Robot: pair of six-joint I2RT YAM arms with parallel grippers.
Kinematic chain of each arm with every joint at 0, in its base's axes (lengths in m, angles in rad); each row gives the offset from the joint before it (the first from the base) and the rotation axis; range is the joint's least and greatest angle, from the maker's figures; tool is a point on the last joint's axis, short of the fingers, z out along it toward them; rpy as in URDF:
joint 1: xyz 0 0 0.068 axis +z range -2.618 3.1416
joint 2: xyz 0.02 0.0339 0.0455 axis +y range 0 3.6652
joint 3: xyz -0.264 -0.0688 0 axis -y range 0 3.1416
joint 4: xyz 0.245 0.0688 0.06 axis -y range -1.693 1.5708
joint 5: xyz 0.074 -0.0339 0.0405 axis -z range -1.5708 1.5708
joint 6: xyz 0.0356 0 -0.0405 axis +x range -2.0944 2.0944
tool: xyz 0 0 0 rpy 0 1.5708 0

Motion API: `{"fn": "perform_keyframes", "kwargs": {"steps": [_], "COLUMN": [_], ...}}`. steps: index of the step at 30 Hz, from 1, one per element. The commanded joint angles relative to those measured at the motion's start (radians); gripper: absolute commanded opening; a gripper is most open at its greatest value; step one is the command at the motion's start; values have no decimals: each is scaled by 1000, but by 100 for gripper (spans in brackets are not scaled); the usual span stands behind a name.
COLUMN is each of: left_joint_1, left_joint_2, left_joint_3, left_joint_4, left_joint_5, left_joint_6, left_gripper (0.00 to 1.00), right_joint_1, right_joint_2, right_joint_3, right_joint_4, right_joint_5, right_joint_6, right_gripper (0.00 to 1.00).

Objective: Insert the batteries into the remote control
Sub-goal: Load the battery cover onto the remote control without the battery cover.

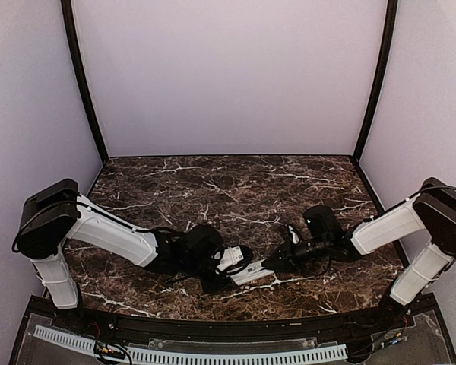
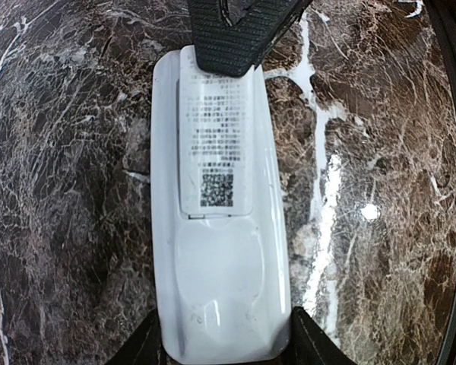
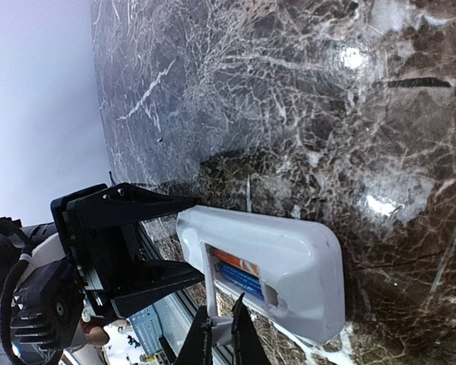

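Arms inward, left claw clamping remote control

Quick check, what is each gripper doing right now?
Left gripper: closed on the remote control, one finger on each side.
Right gripper: shut, pinching the end of the cover plate.

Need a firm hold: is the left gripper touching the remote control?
Touching. In the left wrist view the left gripper has its fingers pressed against both sides of the remote control.

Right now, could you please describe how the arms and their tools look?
The left arm and right arm have white links, bulky black joints and loose black cables. The left tool and right tool are black; the right one's pad is textured.
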Motion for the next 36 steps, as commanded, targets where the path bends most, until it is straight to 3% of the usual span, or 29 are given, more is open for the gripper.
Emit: {"fn": "perform_keyframes", "kwargs": {"steps": [1,10,19,36], "left_joint_1": [-5,-5,-5,-4], "left_joint_2": [53,56,55,77], "left_joint_3": [-5,-3,1,118], "left_joint_4": [-72,-74,-78,10], "left_joint_5": [-4,-4,-4,25], "left_joint_6": [-7,-5,-5,-20], "left_gripper": [39,39,41,59], "right_joint_1": [22,62,74,74], "right_joint_2": [-24,54,33,48], "right_joint_3": [7,22,2,8], "right_joint_4": [-101,-29,-45,-65], "right_joint_5": [28,27,45,56], "right_joint_6": [3,42,63,39], "right_gripper": [0,0,0,3]}}
